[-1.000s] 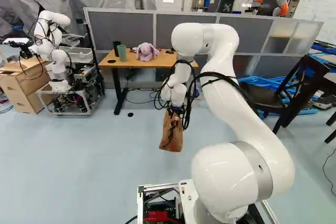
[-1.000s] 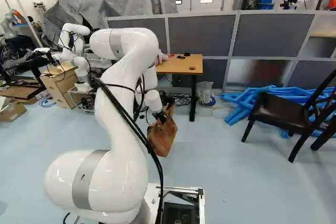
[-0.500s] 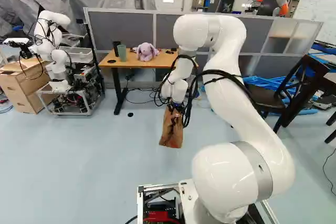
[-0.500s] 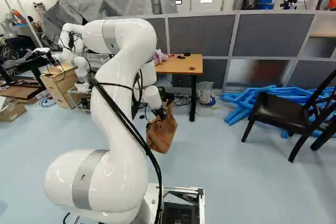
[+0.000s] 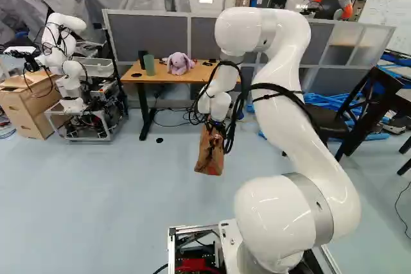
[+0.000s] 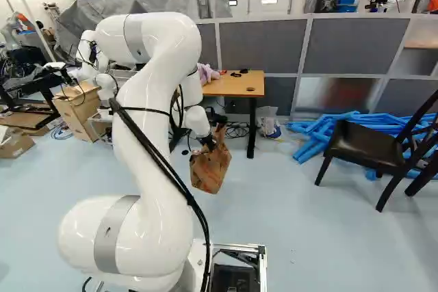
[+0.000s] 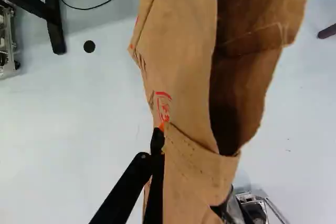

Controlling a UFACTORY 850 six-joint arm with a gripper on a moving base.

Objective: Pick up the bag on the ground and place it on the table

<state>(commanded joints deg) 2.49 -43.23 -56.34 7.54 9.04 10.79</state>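
"Over the smooth, pale floor (image 5: 96, 190), what's hanging?"

"The brown paper bag (image 6: 209, 170), creased, boxy, its mouth gaping, a red mark on one side. It's in the air, on the near side of the table (image 6: 236, 85)."

"And the claw (image 6: 210, 147)?"

"Holding the bag, paper caught between its two fingers."

"The table?"

"Flat wooden top, with a floppy purple plush toy (image 5: 178, 63) beside a rounded green cup (image 5: 149, 64)."

Brn bag (image 7: 184, 66) w/ red print, tan tbl (image 6: 235, 85), lilac plush (image 5: 178, 63), pale-blue flr (image 5: 96, 190), blk chair (image 6: 366, 147)
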